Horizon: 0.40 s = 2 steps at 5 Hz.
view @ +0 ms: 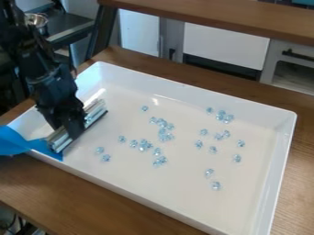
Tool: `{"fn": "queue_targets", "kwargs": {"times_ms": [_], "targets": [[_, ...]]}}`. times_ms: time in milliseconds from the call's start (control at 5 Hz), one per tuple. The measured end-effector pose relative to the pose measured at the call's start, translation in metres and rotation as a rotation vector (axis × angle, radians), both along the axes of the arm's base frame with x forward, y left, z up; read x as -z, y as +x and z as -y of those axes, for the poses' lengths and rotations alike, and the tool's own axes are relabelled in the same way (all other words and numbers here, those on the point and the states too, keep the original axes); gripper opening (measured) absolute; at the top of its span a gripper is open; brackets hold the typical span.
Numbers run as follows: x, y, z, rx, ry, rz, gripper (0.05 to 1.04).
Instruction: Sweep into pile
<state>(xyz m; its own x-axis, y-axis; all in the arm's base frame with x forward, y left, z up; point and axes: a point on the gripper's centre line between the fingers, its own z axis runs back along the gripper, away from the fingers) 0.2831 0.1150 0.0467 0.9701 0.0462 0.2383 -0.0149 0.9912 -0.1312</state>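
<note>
1. Robot arm [36, 55]: black, built from linked, chunky segments with a stepped, angular outline.
2. Upper segment [12, 30]: near-black; surface detail is too dark to distinguish.
3. Lower housing [54, 85]: bulky and block-shaped, with uneven edges; pale grey-blue highlights lie along its corners and raised faces.
4. Gripper [66, 131]: black, matching the arm; narrower than the housing above it. The near finger [75, 123] is a dark, elongated block with a broad outer face.
5. Fasteners, cables and markings: too small or dark to identify.
</note>
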Motion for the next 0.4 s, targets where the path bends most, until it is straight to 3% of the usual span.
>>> {"fn": "queue_targets", "kwargs": {"times_ms": [400], "targets": [[0.008, -0.004, 0.028, -0.008, 0.049, 0.003, 0.377]]}}
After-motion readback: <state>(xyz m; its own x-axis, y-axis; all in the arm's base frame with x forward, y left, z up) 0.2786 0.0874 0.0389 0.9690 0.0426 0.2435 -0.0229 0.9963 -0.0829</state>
